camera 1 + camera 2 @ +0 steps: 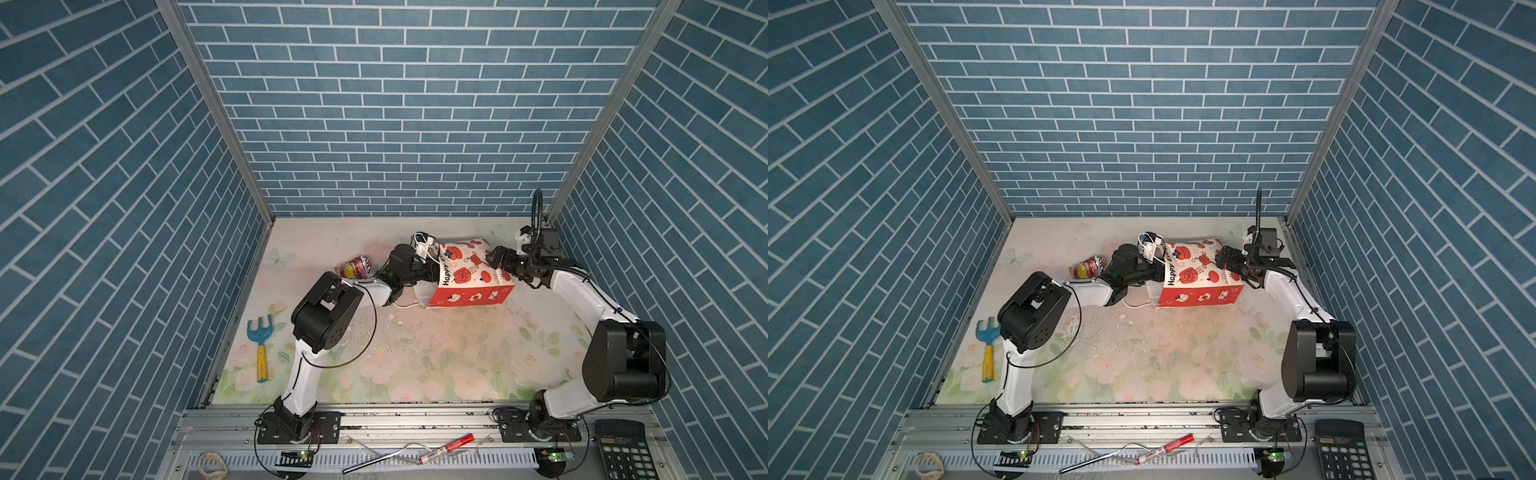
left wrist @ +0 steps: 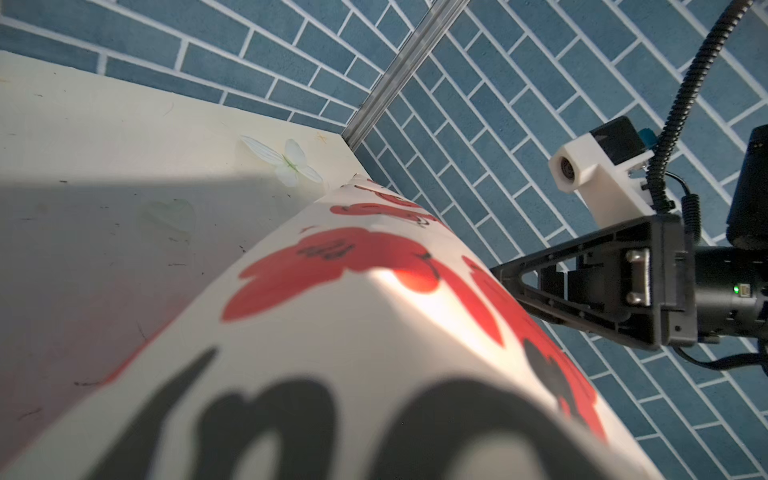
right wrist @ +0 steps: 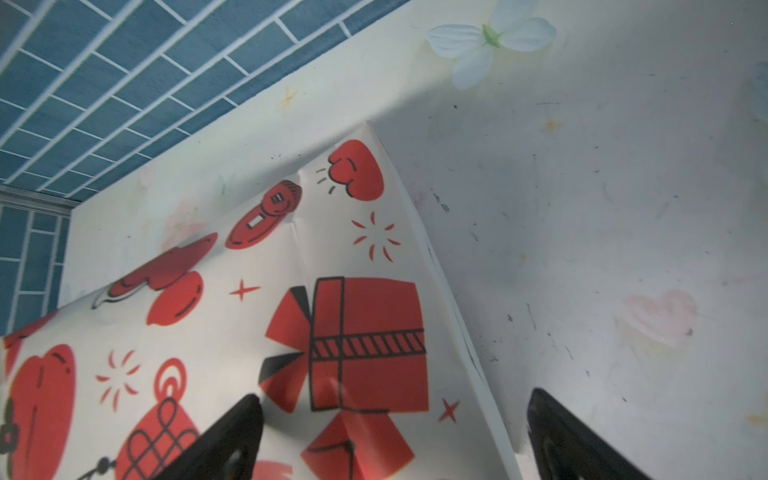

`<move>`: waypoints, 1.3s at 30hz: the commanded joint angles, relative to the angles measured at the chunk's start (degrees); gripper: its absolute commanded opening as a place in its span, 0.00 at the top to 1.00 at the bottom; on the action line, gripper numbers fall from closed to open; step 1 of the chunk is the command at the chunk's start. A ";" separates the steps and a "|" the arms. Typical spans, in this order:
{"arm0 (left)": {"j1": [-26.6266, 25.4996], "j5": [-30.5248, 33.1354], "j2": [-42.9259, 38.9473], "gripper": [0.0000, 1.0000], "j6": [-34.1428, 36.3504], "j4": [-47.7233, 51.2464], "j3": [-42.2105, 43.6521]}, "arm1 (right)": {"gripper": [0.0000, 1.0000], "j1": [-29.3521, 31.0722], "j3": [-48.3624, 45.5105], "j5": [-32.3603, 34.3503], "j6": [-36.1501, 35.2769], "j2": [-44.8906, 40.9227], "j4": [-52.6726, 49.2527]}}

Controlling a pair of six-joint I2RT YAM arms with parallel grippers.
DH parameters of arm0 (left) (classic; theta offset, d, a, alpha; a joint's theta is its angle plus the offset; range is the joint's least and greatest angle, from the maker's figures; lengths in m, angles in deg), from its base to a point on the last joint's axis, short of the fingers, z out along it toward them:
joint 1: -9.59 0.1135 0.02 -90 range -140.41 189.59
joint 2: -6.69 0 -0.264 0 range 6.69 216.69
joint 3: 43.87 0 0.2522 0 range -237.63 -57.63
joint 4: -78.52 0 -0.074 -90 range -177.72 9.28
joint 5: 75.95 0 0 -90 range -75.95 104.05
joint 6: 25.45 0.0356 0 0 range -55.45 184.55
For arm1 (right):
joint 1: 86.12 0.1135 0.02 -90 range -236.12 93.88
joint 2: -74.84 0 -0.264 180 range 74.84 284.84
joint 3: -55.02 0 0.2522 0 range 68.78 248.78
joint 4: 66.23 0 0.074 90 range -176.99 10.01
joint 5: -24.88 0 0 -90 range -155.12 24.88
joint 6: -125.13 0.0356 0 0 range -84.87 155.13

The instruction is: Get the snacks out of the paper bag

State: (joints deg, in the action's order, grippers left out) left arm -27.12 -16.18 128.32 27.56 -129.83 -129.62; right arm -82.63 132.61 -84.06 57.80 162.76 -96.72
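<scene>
One snack out: crinkly red-yellow packet (image 1: 356,267) lies on bench (image 1: 436,353), left of bag mouth, apart from bag.
Paper bag (image 1: 469,270): on its side toward bench's back, mouth facing L, white printed face up, red side to front.
L tool (image 1: 424,272): pushed into bag mouth, tips hidden; can't tell spread or hold.
R tool (image 1: 498,257): at bag's closed end, jaws wide apart w/ bag's edge between, not closed on it.
Other: blue-yellow toy rake (image 1: 260,345) by L wall.
</scene>
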 commanded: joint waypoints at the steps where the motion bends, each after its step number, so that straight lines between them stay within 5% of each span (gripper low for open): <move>1: -0.30 -2.74 1.32 0.12 -2.01 -6.95 -1.02 | 0.02 -0.11 -1.09 -6.87 1.56 1.25 5.44; 8: -0.45 -3.60 3.79 0.11 -4.69 -9.55 -3.33 | 0.04 -0.15 -2.99 -14.46 4.87 3.85 12.34; 14: -1.33 -1.16 3.02 0.20 -0.10 -3.26 -4.42 | 0.05 -0.13 -2.90 -15.51 5.68 4.57 12.89; 26: -1.62 0.19 2.67 0.94 1.99 3.36 -6.63 | 0.07 -0.15 -3.44 -17.73 7.73 4.77 15.10; 39: -1.13 6.33 -4.56 1.00 5.70 10.36 -2.58 | 0.08 -0.17 -2.53 -17.27 6.99 4.46 13.23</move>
State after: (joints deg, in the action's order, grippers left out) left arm -27.88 -11.31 126.87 30.99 -119.69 -132.94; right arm -83.66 129.55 -97.94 63.68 166.89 -82.54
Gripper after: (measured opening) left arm 0.045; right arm 0.922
